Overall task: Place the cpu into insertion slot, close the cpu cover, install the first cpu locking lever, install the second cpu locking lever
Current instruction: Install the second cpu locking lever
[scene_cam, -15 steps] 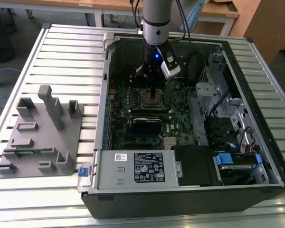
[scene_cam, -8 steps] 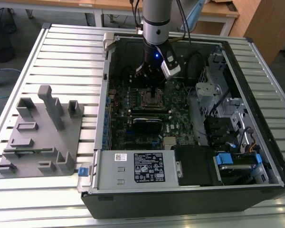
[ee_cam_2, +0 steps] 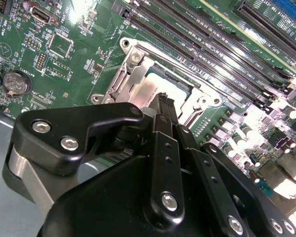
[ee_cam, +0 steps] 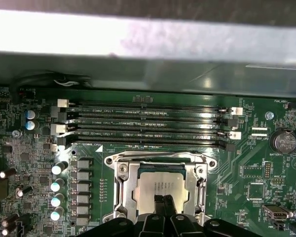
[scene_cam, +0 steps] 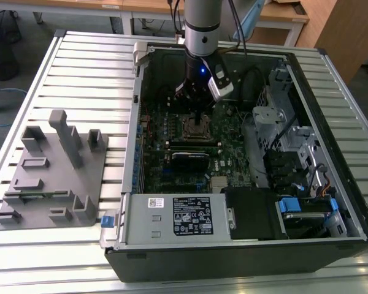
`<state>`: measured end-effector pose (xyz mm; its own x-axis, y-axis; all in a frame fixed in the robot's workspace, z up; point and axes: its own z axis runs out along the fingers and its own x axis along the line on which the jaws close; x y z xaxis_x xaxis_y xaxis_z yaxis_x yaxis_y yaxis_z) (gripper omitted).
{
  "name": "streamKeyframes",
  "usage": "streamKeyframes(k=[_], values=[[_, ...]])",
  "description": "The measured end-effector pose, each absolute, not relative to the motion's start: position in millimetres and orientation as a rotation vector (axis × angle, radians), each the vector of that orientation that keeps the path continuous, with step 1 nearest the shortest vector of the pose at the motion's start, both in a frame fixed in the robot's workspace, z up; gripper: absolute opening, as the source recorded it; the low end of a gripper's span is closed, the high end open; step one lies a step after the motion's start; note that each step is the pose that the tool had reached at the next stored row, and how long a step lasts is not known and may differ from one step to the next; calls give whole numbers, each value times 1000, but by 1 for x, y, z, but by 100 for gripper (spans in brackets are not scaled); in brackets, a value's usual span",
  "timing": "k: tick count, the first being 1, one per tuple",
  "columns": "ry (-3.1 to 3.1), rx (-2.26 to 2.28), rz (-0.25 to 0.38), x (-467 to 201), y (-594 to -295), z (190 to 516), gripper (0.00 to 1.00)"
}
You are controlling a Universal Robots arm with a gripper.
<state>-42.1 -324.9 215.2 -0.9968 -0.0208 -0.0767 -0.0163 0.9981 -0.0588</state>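
Silver-grey cpu (ee_cam: 163, 190) flat in the insertion slot (ee_cam: 119, 183); cpu cover (ee_cam_2: 129, 78) down around it; closed, empty gripper (ee_cam: 163, 201) just above.

Nothing can be read with certainty. Small white lettering lies on the green motherboard (ee_cam: 256, 173) around the insertion slot (ee_cam: 160, 185) and along the memory slots (ee_cam: 148, 126) beside it. A white label (scene_cam: 190, 215) with dark marks sits on the power supply box (scene_cam: 172, 236), well apart from the slot.
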Motion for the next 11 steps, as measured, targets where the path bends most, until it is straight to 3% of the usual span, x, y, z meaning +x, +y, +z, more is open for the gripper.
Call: streamKeyframes(k=[11], values=[[3063,-28,-89,-42,-325,228,11]])
